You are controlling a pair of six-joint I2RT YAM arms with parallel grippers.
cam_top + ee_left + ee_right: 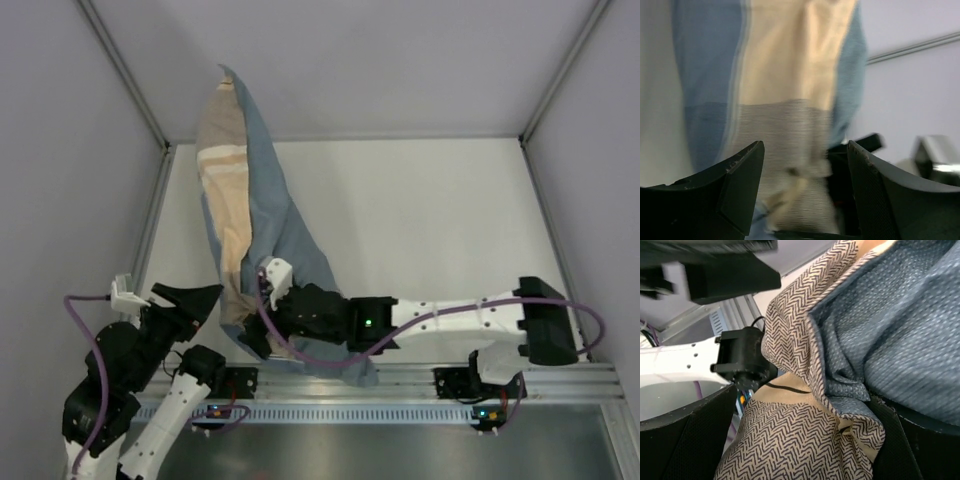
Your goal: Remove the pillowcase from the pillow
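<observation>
From above, the pillowcase (pixel 268 215) stands as a tall, narrow peak in the left half of the frame, with its tan striped band facing left and the blue-grey cloth to the right. Its tip overlaps the pale grey back wall (pixel 400 60) at upper left, and its lower end spreads over the metal rail (pixel 420 382) at the near edge. The white table (pixel 430 220) fills the middle and right, closed in by grey side panels with aluminium struts in the corners. The right gripper (pixel 258 318) is stretched across from the right into the foot of the cloth, while the left gripper (pixel 205 300) sits just beside it at lower left. In the left wrist view, the left claw's black fingers (pixel 740 180) stand apart with nothing pinched. The pillowcase, blurred, hangs beyond them across the upper centre, with grey wall and a slanting strut (pixel 915 47) at the right. In the right wrist view, the right claw's fingers (pixel 685 445) are spread very wide at the bottom corners. Herringbone tan and blue folds of the pillowcase lie loose in the gap and drape over the right-hand finger without being clamped. The left arm (pixel 680 357) and the bright table edge show at the left.
</observation>
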